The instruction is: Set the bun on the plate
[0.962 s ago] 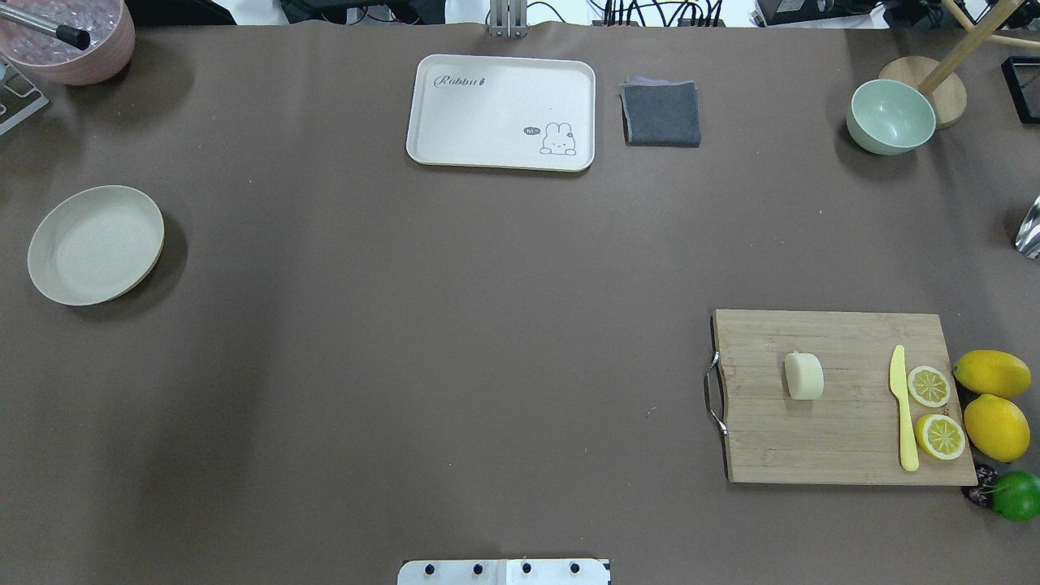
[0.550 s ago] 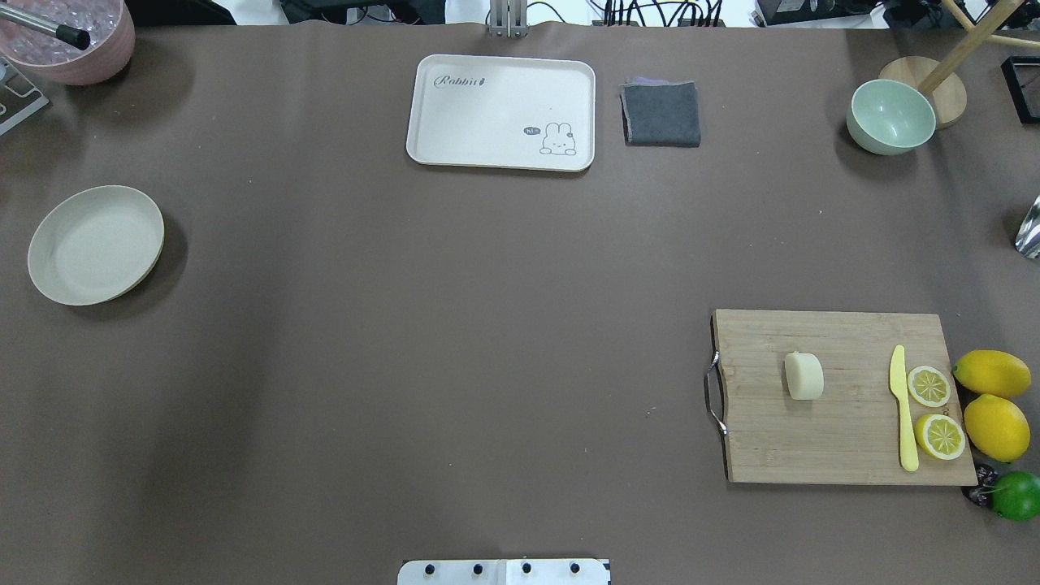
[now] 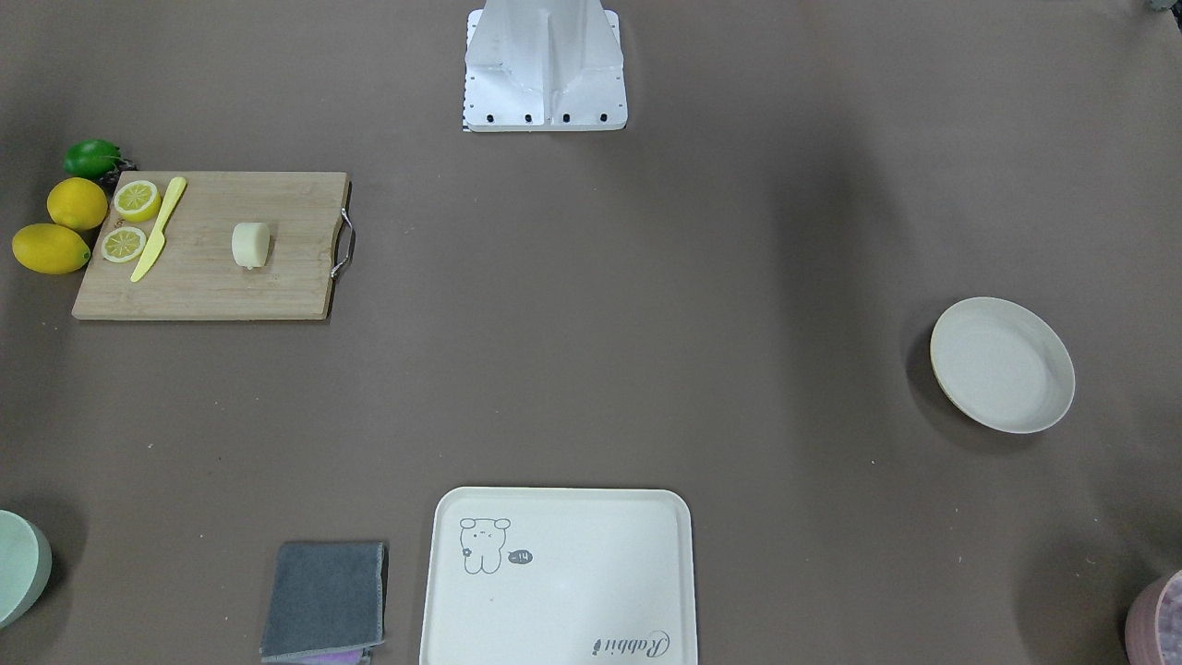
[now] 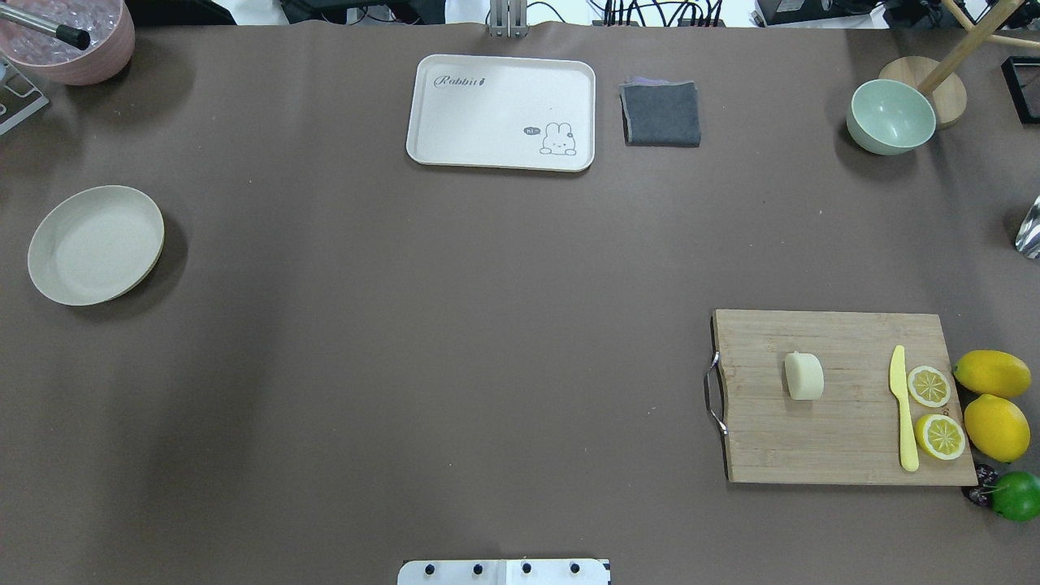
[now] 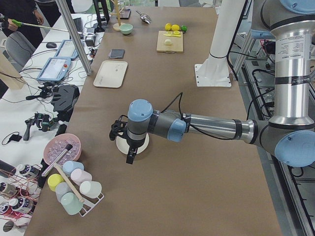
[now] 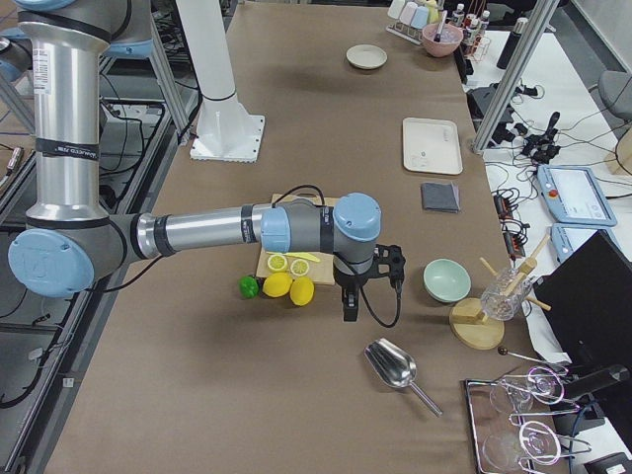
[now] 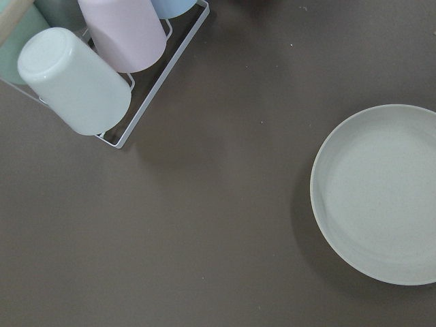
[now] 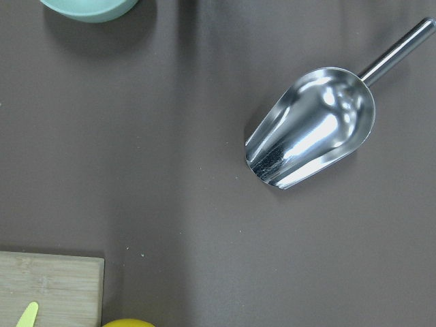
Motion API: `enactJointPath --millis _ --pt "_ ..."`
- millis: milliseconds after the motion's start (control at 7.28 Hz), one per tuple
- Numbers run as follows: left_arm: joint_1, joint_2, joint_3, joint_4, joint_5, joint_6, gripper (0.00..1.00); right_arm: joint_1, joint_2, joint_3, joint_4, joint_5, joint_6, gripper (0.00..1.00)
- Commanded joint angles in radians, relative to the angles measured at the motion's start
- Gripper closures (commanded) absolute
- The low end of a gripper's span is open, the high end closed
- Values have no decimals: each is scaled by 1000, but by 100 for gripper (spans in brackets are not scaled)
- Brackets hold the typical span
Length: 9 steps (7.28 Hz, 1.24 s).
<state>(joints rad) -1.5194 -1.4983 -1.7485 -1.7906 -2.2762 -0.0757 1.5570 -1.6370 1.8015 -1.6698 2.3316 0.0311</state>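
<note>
The bun [image 4: 803, 376] is a small pale cream lump lying on the wooden cutting board [image 4: 845, 439] at the right of the table; it also shows in the front-facing view [image 3: 250, 245]. The plate [image 4: 96, 244] is round and off-white and sits at the table's left side, seen as well by the left wrist camera [image 7: 381, 194]. My left gripper [image 5: 130, 157] hangs over the plate's near edge, and I cannot tell its state. My right gripper [image 6: 348, 304] hovers beside the lemons, and its state is also unclear. Neither gripper appears in the overhead view.
On the board lie a yellow knife [image 4: 902, 406] and two lemon slices [image 4: 929, 386]; whole lemons [image 4: 993, 374] and a lime [image 4: 1016, 495] sit beside it. A cream tray [image 4: 501, 112], grey cloth [image 4: 661, 114], green bowl [image 4: 890, 116], metal scoop [image 8: 313, 126] and cup rack [image 7: 102, 61] stand around.
</note>
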Motion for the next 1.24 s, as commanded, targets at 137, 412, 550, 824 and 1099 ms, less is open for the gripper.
enactJointPath --millis 137,412,550,824,1099 --pt "27 -93 193 -134 -5 -40 2 0 5 4 1 2 15 0" --pt "111 -108 289 -365 -14 -262 2 0 14 4 1 0 15 0" --pt "166 -108 361 -527 -11 -360 2 0 19 4 1 0 18 0" --pt "255 -111 441 -714 0 -559 2 0 34 2 1 0 38 0" --pt "287 -166 513 -716 0 -570 2 -2 34 1 1 0 39 0"
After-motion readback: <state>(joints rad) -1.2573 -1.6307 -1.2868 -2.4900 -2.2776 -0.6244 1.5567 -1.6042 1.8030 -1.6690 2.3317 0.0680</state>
